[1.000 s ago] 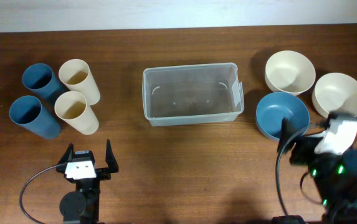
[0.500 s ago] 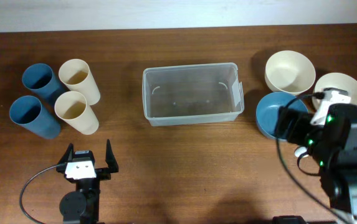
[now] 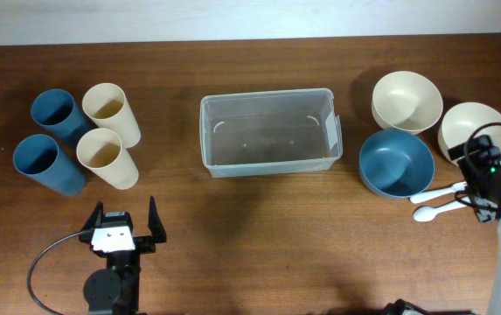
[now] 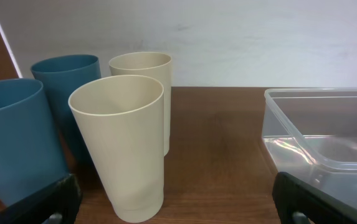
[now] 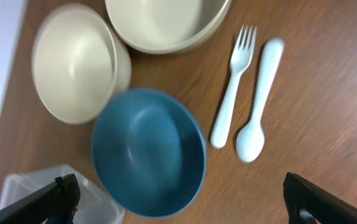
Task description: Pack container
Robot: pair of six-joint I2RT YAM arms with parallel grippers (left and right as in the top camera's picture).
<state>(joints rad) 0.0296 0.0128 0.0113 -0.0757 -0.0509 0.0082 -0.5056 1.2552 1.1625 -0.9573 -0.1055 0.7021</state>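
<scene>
The clear plastic container [image 3: 267,94] stands empty at the table's middle; its corner shows in the left wrist view [image 4: 328,134] and the right wrist view [image 5: 53,193]. My left gripper [image 3: 124,229] is open and empty near the front edge, facing a cream cup [image 4: 122,143]. My right gripper [image 3: 493,166] is open and empty, raised at the right edge above a blue bowl [image 5: 148,152], a white fork [image 5: 233,93] and a white spoon [image 5: 259,99]. The view is blurred.
Two blue cups [image 3: 53,109] [image 3: 40,160] and two cream cups [image 3: 110,109] [image 3: 106,156] stand at the left. The blue bowl [image 3: 396,163] and two cream bowls [image 3: 406,101] [image 3: 473,129] sit at the right, with the fork [image 3: 434,192] and spoon [image 3: 434,211] below them.
My right arm has swung to the right edge of the table, uncovering the fork and spoon. The left arm has not moved.
</scene>
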